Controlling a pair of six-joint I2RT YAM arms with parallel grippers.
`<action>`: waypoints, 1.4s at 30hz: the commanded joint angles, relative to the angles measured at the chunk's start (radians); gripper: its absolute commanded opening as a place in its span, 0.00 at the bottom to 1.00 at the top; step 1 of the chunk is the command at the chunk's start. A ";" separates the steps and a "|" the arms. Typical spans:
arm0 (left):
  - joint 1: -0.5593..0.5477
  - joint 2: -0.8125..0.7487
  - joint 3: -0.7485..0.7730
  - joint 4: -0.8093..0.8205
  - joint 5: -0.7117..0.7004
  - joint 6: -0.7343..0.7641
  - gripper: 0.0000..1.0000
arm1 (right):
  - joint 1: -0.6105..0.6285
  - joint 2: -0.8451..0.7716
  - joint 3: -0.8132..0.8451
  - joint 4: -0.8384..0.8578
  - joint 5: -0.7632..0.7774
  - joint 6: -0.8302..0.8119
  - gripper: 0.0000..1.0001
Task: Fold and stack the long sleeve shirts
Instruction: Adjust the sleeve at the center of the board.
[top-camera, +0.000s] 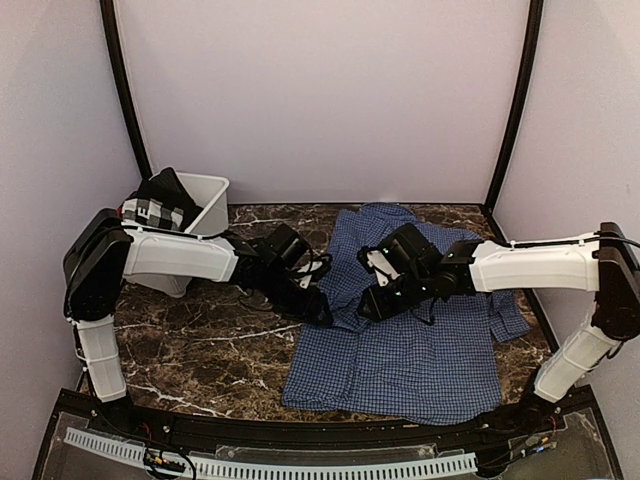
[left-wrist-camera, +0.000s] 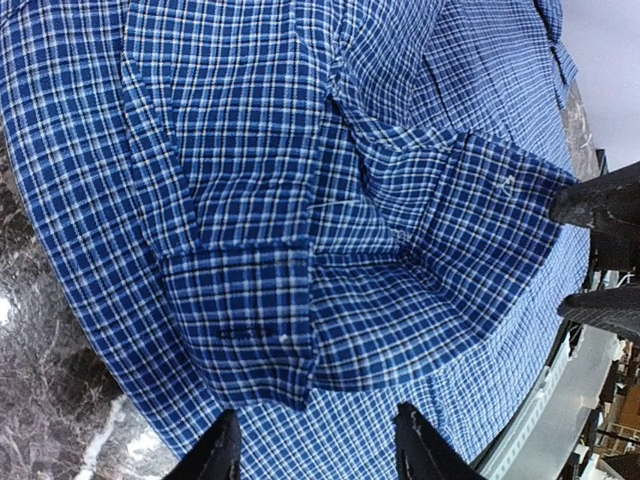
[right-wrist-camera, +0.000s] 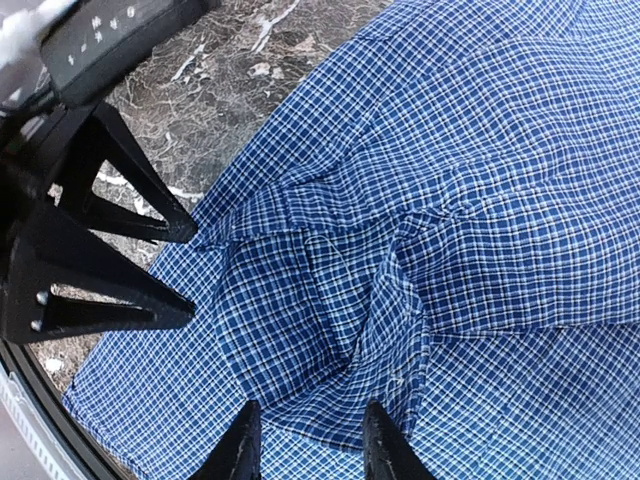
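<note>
One of the long sleeve shirts (top-camera: 420, 340), blue with a fine white check, lies spread on the marble table. A folded-in sleeve with its cuff (left-wrist-camera: 250, 320) bunches near the shirt's left side. My left gripper (top-camera: 318, 308) hovers at that left edge. In the left wrist view my left gripper (left-wrist-camera: 318, 450) is open, with cloth below and nothing between the fingers. My right gripper (top-camera: 372, 303) faces it from the right, a short gap away. Seen from the right wrist, my right gripper (right-wrist-camera: 310, 450) stands open over a raised crease of the sleeve (right-wrist-camera: 400, 300).
A white bin (top-camera: 205, 205) stands tilted at the back left with a black-and-white checked cloth (top-camera: 158, 205) in it. Bare marble table (top-camera: 200, 350) lies left of the shirt. The left fingers (right-wrist-camera: 130, 215) show in the right wrist view.
</note>
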 joint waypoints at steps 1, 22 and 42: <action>-0.019 0.010 0.054 -0.065 -0.086 0.037 0.51 | 0.011 -0.006 0.010 -0.003 0.062 0.041 0.33; -0.041 0.030 0.079 -0.055 -0.187 0.050 0.43 | 0.012 -0.082 -0.055 0.013 0.128 0.193 0.43; -0.061 0.040 0.132 -0.064 -0.185 0.088 0.06 | 0.059 0.068 0.009 0.049 0.109 0.157 0.02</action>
